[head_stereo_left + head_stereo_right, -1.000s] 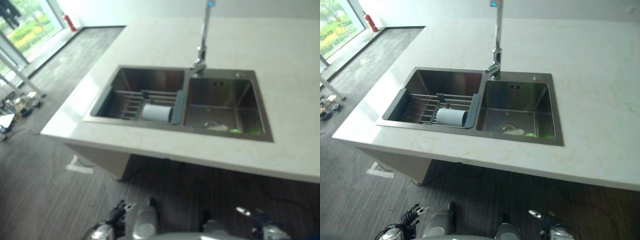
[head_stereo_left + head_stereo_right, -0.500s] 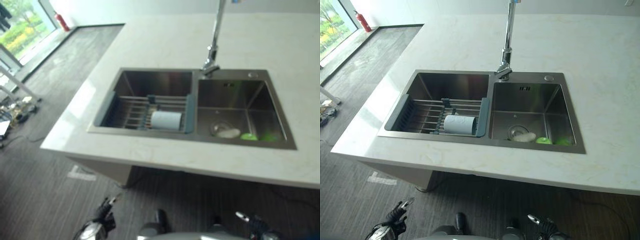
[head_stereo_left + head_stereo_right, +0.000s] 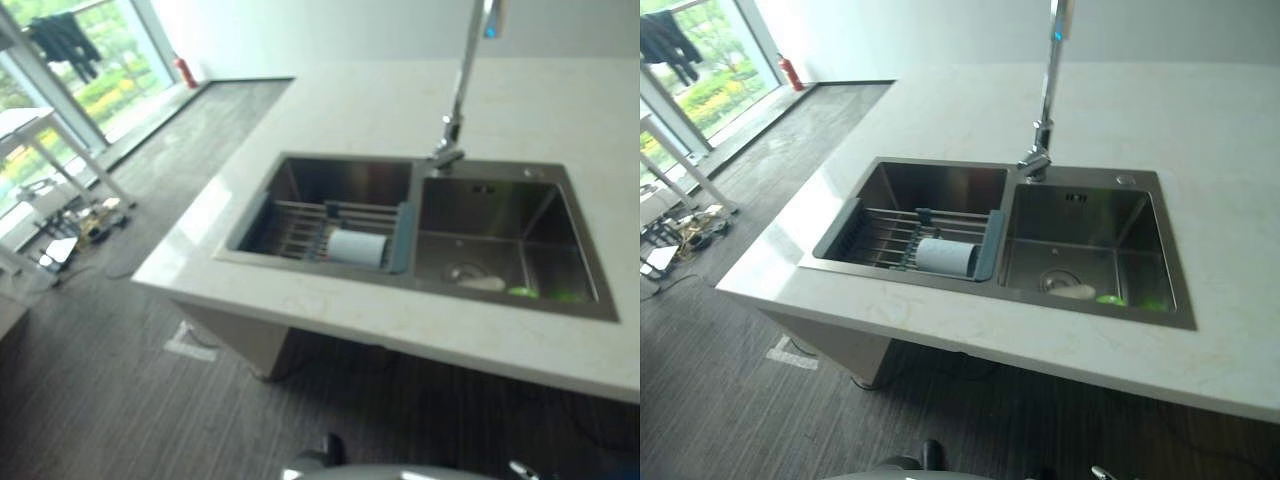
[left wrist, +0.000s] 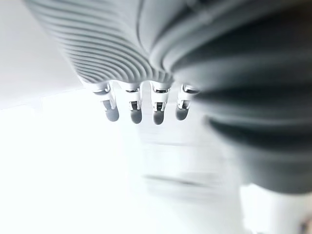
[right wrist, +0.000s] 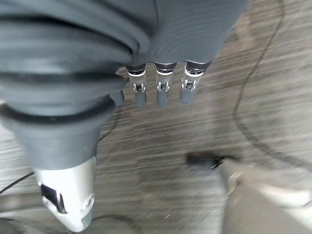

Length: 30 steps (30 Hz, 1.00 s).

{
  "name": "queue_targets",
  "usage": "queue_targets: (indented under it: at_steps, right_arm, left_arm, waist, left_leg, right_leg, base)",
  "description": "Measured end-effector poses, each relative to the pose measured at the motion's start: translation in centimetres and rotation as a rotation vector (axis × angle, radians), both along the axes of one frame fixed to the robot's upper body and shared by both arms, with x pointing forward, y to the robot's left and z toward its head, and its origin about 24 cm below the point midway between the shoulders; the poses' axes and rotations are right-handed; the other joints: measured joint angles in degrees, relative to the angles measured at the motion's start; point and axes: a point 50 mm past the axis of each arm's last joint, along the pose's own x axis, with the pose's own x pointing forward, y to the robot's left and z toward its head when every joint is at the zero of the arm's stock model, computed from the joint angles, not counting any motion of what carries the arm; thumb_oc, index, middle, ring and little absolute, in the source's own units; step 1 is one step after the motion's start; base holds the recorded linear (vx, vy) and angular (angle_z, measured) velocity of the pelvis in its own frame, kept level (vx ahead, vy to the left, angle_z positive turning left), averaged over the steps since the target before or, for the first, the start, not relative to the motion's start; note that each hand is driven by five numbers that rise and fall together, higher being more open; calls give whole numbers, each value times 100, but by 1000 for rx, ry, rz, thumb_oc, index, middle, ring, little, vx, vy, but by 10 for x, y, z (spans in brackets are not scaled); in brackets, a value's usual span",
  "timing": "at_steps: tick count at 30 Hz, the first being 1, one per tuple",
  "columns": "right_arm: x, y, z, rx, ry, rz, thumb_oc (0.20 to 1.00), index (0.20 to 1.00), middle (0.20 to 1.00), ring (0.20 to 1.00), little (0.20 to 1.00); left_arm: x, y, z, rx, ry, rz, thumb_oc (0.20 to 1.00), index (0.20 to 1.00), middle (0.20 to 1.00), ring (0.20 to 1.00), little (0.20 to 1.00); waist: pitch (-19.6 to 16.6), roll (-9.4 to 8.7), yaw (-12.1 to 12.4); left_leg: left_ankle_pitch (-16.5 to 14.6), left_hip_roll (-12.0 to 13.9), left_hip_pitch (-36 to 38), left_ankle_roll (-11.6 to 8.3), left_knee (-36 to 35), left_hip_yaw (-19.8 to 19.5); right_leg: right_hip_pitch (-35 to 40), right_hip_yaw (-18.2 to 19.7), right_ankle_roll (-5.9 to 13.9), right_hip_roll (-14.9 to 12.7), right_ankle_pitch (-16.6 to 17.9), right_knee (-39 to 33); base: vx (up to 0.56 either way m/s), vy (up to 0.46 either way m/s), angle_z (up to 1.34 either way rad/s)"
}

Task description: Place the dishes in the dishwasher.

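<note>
A pale cup (image 3: pixel 946 257) lies on its side on a wire rack (image 3: pixel 885 232) with grey ends, set across the left basin of a steel double sink (image 3: pixel 930 185). In the right basin (image 3: pixel 1085 235) a small white dish (image 3: pixel 1072 291) rests by the drain, with green items (image 3: pixel 1110 299) next to it. My left hand (image 4: pixel 131 105) swings upward with relaxed fingers and holds nothing, a bright blurred surface beyond it. My right hand (image 5: pixel 161 90) hangs over the dark striped floor, its fingers relaxed and empty.
A tall faucet (image 3: pixel 1048 90) rises behind the divider between the basins. The white stone counter (image 3: pixel 940 110) runs wide around the sink, its near edge overhanging the floor. At the far left are a window, a red fire extinguisher (image 3: pixel 790 72) and white table legs (image 3: pixel 680 165).
The whole picture has shifted as the camera moved, bringing the window side further into view. The cup, rack and dish lie as before.
</note>
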Motion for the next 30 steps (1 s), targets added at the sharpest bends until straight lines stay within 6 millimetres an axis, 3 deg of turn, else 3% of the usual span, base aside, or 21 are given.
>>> queue_targets:
  at_steps: [1, 2, 3, 4, 6, 8, 10, 12, 16, 22, 30]
  right_arm:
    - [0, 0, 0, 0, 0, 0, 1000, 1000, 1000, 1000, 1000]
    - [13, 9, -1, 21, -36, 4, 1000, 1000, 1000, 1000, 1000]
    - [12, 11, -3, 30, -18, -2, 1000, 1000, 1000, 1000, 1000]
    - [14, 14, -4, 35, -19, 2, 1000, 1000, 1000, 1000, 1000]
    - [9, 14, -5, 43, 8, -12, 1000, 1000, 1000, 1000, 1000]
    - [-8, 14, -8, 49, 63, -30, 1000, 1000, 1000, 1000, 1000]
    - [-27, 13, -10, 52, 117, -45, 1000, 1000, 1000, 1000, 1000]
    - [-34, 14, -11, 55, 134, -49, 1000, 1000, 1000, 1000, 1000]
    - [-26, 12, -9, 57, 106, -36, 1000, 1000, 1000, 1000, 1000]
    - [-4, -2, -1, 23, 40, -9, 1000, 1000, 1000, 1000, 1000]
    - [11, -13, 7, -2, -5, 11, 1000, 1000, 1000, 1000, 1000]
  left_arm:
    - [0, 0, 0, 0, 0, 0, 1000, 1000, 1000, 1000, 1000]
    - [24, -40, -16, 54, 125, -176, 1000, 1000, 1000, 1000, 1000]
    - [33, -62, -30, 72, 203, -289, 1000, 1000, 1000, 1000, 1000]
    - [42, -77, -50, 129, 324, -359, 1000, 1000, 1000, 1000, 1000]
    - [65, -91, -84, 152, 544, -400, 1000, 1000, 1000, 1000, 1000]
    - [80, -87, -113, 214, 764, -368, 1000, 1000, 1000, 1000, 1000]
    - [89, -78, -135, 227, 920, -314, 1000, 1000, 1000, 1000, 1000]
    - [97, -75, -146, 243, 1009, -281, 1000, 1000, 1000, 1000, 1000]
    - [108, -64, -161, 223, 1145, -225, 1000, 1000, 1000, 1000, 1000]
    - [108, -43, -188, 176, 1331, -168, 1000, 1000, 1000, 1000, 1000]
    - [114, -40, -187, 182, 1365, -161, 1000, 1000, 1000, 1000, 1000]
  waist:
    - [0, 0, 0]
    - [-75, 56, -193]
    - [-76, 59, -193]
    - [-78, 54, -383]
    - [-95, 10, -536]
    - [-91, -69, -762]
    - [-78, -34, -940]
    - [-53, 21, -995]
    - [82, 178, -1081]
    - [406, 437, -1140]
    - [856, 423, -1185]
  left_leg:
    - [0, 0, 0, 0, 0, 0]
    - [15, 18, -6, -19, 1, 45]
    - [20, 29, -9, -26, -1, 85]
    - [14, 51, -12, -22, 4, 169]
    - [20, 82, -3, -43, -1, 271]
    - [19, 116, -2, -50, 0, 346]
    - [5, 121, 45, -39, 0, 458]
    - [2, 113, 44, -37, 1, 505]
    - [-16, 103, 9, -41, -1, 636]
    - [-28, 32, -81, -18, 1, 855]
    - [-33, -88, -233, 23, 36, 948]
  right_leg:
    - [0, 0, 0, 0, 0, 0]
    - [-44, 106, 4, 24, 10, -3]
    - [-74, 134, -4, 18, 22, 0]
    - [-142, 199, -26, 38, 36, -5]
    - [-202, 305, -31, 62, 67, -33]
    - [-252, 380, -67, 104, 92, -35]
    - [-269, 476, -84, 114, 100, -37]
    - [-293, 515, -90, 116, 107, -36]
    - [-420, 673, -58, 101, 135, -38]
    - [-669, 932, -13, 73, 219, -37]
    - [-899, 1071, -8, -36, 341, -34]
  base:
    - [54, -87, -13]
    - [52, -64, -15]
    - [42, -50, -33]
    - [57, -63, -23]
    - [54, -44, -30]
    - [95, -30, -31]
    - [88, -15, -23]
    - [30, 2, -17]
    - [9, 15, -17]
    - [-3, 51, -19]
    - [-16, 40, -7]
